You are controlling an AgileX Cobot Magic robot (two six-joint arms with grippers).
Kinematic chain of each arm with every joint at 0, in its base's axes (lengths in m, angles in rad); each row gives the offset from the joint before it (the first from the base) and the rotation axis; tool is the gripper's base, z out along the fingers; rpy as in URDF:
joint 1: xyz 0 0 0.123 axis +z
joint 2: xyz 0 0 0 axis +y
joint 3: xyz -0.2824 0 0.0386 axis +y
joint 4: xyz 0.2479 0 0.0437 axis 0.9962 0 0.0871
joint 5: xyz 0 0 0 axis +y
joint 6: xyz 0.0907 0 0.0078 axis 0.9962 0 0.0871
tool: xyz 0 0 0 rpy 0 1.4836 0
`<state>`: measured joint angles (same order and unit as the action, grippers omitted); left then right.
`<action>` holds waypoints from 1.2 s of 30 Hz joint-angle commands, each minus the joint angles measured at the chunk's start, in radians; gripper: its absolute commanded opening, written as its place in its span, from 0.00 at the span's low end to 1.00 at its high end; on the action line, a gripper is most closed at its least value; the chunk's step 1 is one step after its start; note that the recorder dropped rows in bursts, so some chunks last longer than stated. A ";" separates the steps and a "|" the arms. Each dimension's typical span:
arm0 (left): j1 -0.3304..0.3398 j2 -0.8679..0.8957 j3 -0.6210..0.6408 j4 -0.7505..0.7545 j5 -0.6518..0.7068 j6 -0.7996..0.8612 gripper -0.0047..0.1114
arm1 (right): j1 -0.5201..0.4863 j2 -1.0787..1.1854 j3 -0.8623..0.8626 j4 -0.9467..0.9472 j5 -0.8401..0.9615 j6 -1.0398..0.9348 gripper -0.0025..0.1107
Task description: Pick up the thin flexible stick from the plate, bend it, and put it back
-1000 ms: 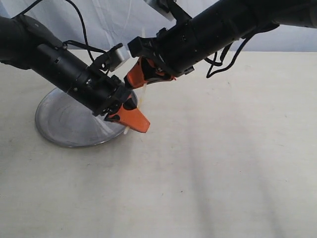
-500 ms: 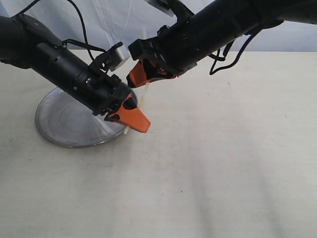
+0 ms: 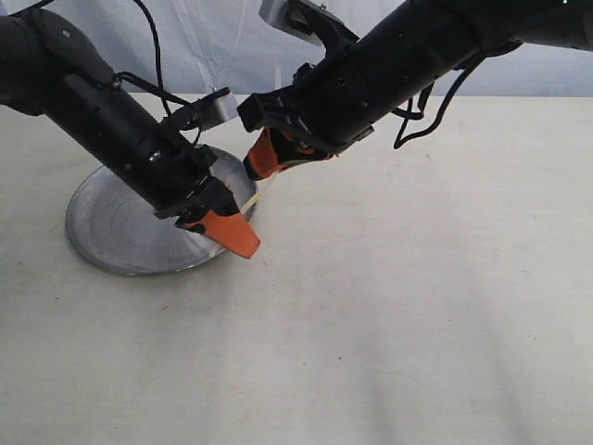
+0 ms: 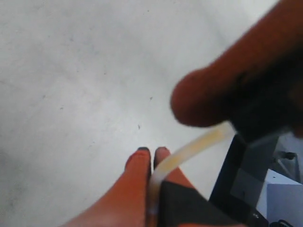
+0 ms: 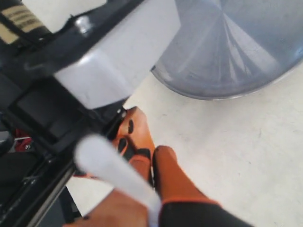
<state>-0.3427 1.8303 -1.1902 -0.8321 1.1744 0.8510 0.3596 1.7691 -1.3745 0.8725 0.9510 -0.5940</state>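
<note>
Thin flexible stick [image 4: 189, 149] bowed, blurred, upper end sticking out of right jaws

The left arm [image 3: 93, 116] and right arm [image 3: 417, 51] are matte black with thin black cables [image 3: 153, 56]; left gripper [image 3: 248, 250] and right gripper [image 3: 252, 171] have tapered orange fingers [image 3: 227, 230].

The gripper [image 5: 152, 158] has its orange fingers [image 5: 168, 177] pressed together on the stick [image 5: 113, 175], a pale blurred band that leaves the grip toward ten o'clock, counting the way the fingers point as twelve. At one o'clock lies the plate [image 5: 236, 47], flat on the pale table [image 5: 236, 156], apart from the fingertips. At eleven o'clock a black arm [image 5: 33, 109] with a grey box [image 5: 118, 56] crosses close by, with an orange slotted part [image 5: 135, 130] just beyond the tips
</note>
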 commanded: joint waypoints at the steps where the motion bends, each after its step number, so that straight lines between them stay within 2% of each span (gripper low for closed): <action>1: 0.014 -0.012 0.021 0.398 -0.099 -0.132 0.04 | -0.020 -0.042 -0.016 0.006 0.023 0.011 0.01; 11: 0.014 -0.032 0.021 0.595 -0.146 -0.290 0.04 | -0.020 -0.070 -0.016 0.007 0.038 0.013 0.01; 27: 0.014 -0.032 0.021 0.570 -0.159 -0.293 0.04 | -0.020 -0.084 -0.016 0.007 0.036 0.013 0.01; 36: 0.014 -0.032 0.021 0.570 -0.180 -0.293 0.04 | -0.020 -0.084 -0.016 0.007 -0.026 0.013 0.01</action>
<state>-0.3277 1.8013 -1.1701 -0.2558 1.0049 0.5613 0.3425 1.6890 -1.3882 0.8792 0.9460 -0.5796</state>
